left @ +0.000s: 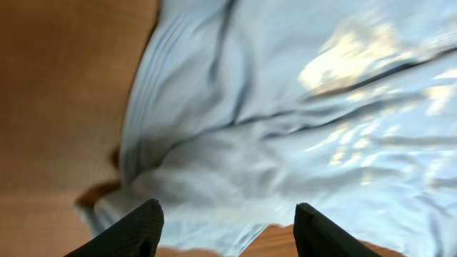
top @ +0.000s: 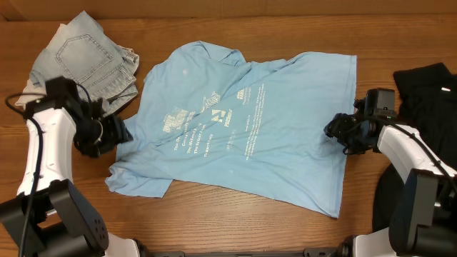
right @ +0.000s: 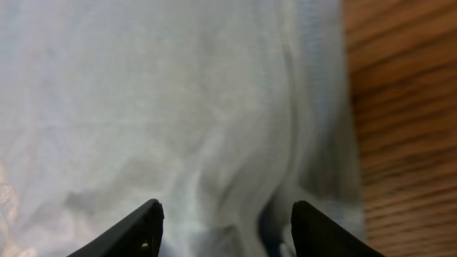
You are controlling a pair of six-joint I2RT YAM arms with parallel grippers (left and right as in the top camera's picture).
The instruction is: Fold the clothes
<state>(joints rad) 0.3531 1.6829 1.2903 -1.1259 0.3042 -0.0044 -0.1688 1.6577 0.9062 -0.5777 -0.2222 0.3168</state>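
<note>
A sky-blue T-shirt (top: pixel 243 121) with white lettering lies spread and rumpled across the middle of the wooden table. My left gripper (top: pixel 123 133) is at its left edge, open, with the shirt's hem (left: pixel 235 178) just ahead of the fingers (left: pixel 227 214). My right gripper (top: pixel 335 130) is at the shirt's right edge, open, its fingers (right: pixel 227 214) over a fold of the blue cloth (right: pixel 178 107). Neither gripper holds anything. Pale denim shorts (top: pixel 86 61) lie at the far left. A black garment (top: pixel 428 89) lies at the far right.
A bit of beige cloth (top: pixel 27 96) shows under the shorts near my left arm. Bare wood (right: pixel 400 107) shows beside the shirt's right edge and in front of the shirt.
</note>
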